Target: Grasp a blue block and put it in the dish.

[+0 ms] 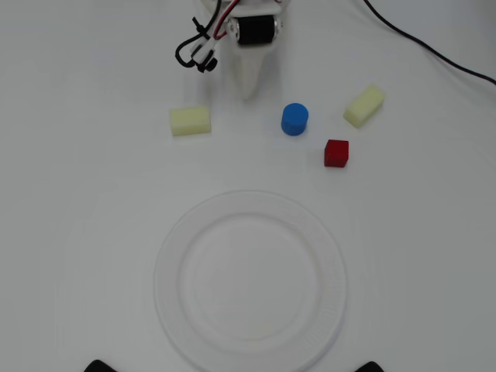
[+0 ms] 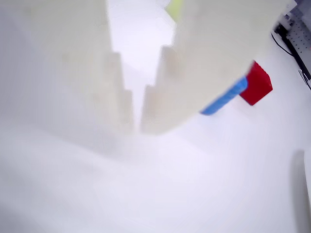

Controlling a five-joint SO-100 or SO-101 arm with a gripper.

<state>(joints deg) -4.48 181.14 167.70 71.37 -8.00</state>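
The blue block (image 1: 294,119) is a small blue cylinder standing on the white table, just right of my gripper's tip. In the wrist view only a strip of the blue block (image 2: 226,97) shows past the right finger. My gripper (image 1: 248,93) is white, points toward the table's front and hovers at the back centre. In the wrist view my gripper (image 2: 137,128) has its fingers nearly together with only a thin slit between them, and nothing is held. The dish (image 1: 174,256), a large white plate, lies empty at the front centre.
A red cube (image 1: 335,153) sits right of the blue block, also seen in the wrist view (image 2: 257,83). Pale yellow blocks lie at the left (image 1: 191,120) and right (image 1: 364,105). A black cable (image 1: 434,50) crosses the back right corner.
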